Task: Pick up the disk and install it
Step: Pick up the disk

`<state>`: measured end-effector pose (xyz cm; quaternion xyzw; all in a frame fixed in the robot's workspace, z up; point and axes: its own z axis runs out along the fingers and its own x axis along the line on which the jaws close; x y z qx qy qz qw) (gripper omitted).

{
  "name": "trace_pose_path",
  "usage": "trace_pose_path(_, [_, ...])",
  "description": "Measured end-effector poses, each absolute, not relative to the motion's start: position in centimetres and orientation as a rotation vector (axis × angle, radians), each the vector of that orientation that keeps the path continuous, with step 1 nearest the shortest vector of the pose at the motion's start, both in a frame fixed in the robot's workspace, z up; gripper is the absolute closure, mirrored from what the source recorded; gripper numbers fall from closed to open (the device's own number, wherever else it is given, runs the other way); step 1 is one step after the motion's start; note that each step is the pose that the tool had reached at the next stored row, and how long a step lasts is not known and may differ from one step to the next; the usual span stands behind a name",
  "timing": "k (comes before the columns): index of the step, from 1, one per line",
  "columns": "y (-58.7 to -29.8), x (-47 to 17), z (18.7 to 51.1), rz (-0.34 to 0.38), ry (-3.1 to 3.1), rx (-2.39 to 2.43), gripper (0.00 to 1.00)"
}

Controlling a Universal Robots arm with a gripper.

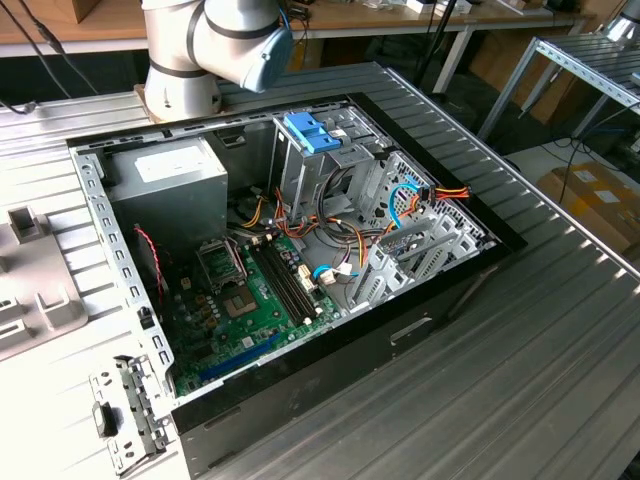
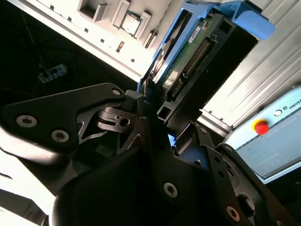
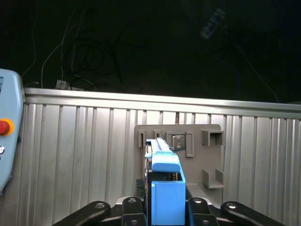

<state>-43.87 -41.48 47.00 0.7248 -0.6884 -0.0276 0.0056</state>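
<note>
Exterior view: your open computer case (image 1: 330,365) lies on the ribbed bench (image 1: 520,330), with wires (image 1: 330,235), a green board (image 1: 240,310) and a blue carrier (image 1: 310,132) inside. In the first wrist view your gripper (image 3: 167,207) is clamped on the disk (image 3: 167,193), a grey holder (image 3: 207,155) beyond. The disk's long side runs straight out from the gripper, blue tab (image 3: 164,164) farthest.

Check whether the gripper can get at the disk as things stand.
Probably yes: the gripper already seems shut on the disk, with the disk's blue carrier held at one end in both wrist views and nothing in the way.
</note>
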Motion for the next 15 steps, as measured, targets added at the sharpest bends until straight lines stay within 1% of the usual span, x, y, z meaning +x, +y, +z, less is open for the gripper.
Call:
trace_pose_path(7, [-42.6, -43.3, 47.0, -0.086, -2.155, 2.269, 0.64])
trace_pose_path(15, [-42.7, -42.6, 47.0, -0.086, -2.155, 2.269, 0.64])
